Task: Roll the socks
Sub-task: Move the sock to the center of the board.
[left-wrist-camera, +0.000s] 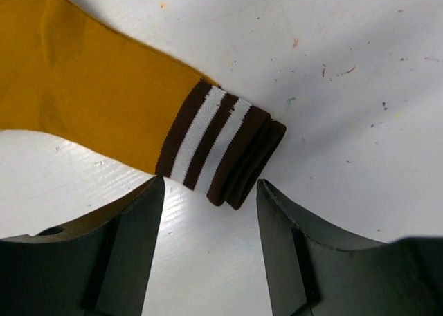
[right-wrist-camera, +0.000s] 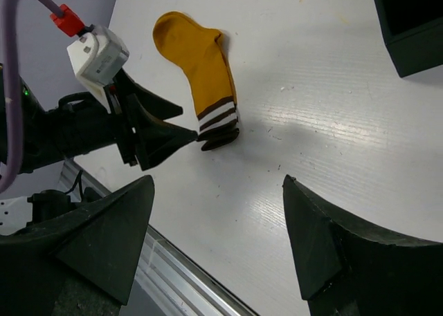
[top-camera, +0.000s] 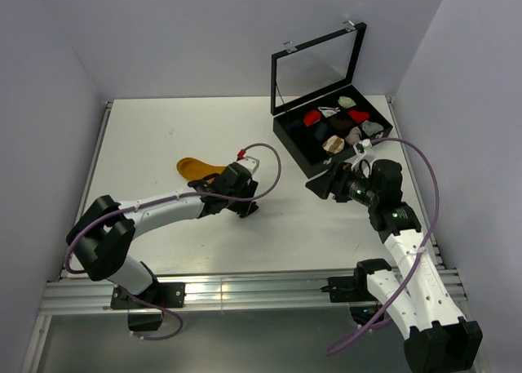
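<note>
A mustard sock (top-camera: pixel 194 167) with a dark, white-striped cuff is lying flat on the white tabletop (top-camera: pixel 163 128), left of centre, toe pointing toward the left wall and cuff toward the middle. The left tool (top-camera: pixel 247 207) is hovering released at the cuff end, and from overhead the arm is hiding the cuff itself. The left wrist view is filling that gap: the sock (left-wrist-camera: pixel 90 101) is running in from the upper left, its cuff ending just ahead of the gap in the left tool (left-wrist-camera: pixel 211 184), with nothing between the spread fingers but bare tabletop (left-wrist-camera: pixel 360 88). The cuff edge there is looking doubled, though whether that is a second sock or a fold cannot be told. The right tool (top-camera: pixel 320 185) is hanging released and empty, just beside the near corner of an open-lidded black box (top-camera: pixel 292 148) holding small coloured bundles (top-camera: pixel 311 118) at the far right. Its wrist view, looking across between the fingers of the right tool (right-wrist-camera: pixel 218 191), is showing the whole sock (right-wrist-camera: pixel 201 67), the left tool (right-wrist-camera: pixel 181 122) close to the cuff but apart from it, and a corner of the box (right-wrist-camera: pixel 415 32). Open tabletop is lying between the sock and the box, and along the near edge before the metal rail (top-camera: pixel 245 291).
</note>
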Motion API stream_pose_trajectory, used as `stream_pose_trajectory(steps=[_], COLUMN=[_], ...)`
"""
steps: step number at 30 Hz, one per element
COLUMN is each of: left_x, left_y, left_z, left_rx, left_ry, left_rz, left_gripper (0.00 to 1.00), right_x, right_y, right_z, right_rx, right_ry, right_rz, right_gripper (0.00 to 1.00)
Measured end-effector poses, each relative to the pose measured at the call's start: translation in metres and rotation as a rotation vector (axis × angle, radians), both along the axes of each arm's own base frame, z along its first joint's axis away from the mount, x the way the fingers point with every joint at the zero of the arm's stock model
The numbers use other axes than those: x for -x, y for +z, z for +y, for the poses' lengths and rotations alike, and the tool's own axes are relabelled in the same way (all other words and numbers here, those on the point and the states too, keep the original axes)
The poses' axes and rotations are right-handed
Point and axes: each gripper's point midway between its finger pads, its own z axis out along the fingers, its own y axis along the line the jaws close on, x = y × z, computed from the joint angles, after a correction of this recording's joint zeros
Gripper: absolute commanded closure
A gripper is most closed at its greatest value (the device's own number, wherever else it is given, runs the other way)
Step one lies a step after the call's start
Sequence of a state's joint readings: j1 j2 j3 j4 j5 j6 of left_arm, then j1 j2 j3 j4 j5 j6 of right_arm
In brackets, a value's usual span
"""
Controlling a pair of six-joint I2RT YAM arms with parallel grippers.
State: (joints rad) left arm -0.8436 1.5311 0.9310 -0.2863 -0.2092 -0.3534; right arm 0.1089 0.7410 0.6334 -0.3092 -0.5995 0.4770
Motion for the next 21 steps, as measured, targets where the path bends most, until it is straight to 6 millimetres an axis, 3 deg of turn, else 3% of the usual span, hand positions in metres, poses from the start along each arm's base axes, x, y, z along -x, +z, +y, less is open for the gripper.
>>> stream_pose_trajectory(steps=[7,21], left_x=[0.005,0.014], left_y=[-0.025,-0.035], left_z=[-0.008,-0.016], left_rx=[-0.115,-0.208], left_ry=[-0.093,-0.197], left_rz=[-0.028,-0.074], left_gripper=[0.38,0.45], right_x=[0.003,0.002], right_y=[0.003,0.001], right_z=[-0.004,-0.006], right_rx=[0.013,0.022], right_ry=[-0.019,-0.036], right_rz=[-0.018,-0.014], right_gripper=[0.18,0.19])
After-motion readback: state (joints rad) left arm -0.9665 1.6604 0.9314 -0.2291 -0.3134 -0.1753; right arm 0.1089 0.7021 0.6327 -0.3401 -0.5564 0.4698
